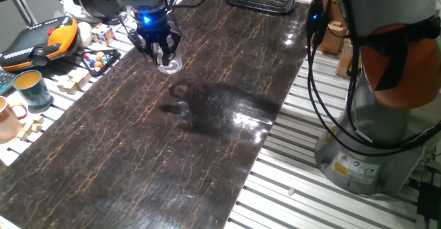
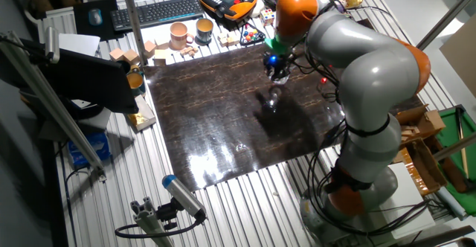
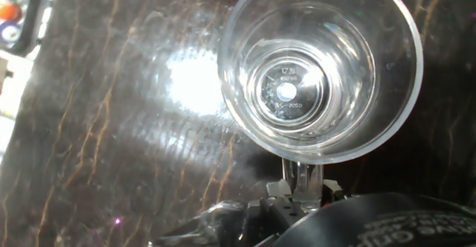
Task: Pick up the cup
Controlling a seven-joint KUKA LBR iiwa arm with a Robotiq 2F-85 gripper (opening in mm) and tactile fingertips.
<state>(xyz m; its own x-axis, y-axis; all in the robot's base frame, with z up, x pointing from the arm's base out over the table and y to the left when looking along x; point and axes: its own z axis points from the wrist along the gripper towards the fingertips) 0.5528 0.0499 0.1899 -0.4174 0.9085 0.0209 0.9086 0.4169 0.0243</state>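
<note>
A KUKA arm's gripper [image 1: 158, 47] hangs above the dark marbled mat [image 1: 138, 160] covering the bench [image 1: 289, 181], its fingers [image 1: 167, 52] closed on the handle of a clear glass cup [image 1: 169, 65], which hangs clear of the mat with its shadow cast lower down on the surface. In the hand view the cup [image 3: 320, 68] fills the upper right, its open mouth facing the camera and its thick base showing at the centre (the fingers grip the handle at the lower edge). From the other fixed view the gripper [image 2: 279, 68] and cup [image 2: 282, 76] sit over the mat's far side. Beside the mat stand a teal mug [image 1: 31, 89] with a yellow inside and a terracotta-pink mug [image 1: 7, 118], among wooden blocks [image 1: 72, 81], with a Rubik's cube [image 1: 103, 33] and an orange-and-black teach pendant [image 1: 41, 39] farther along.
</note>
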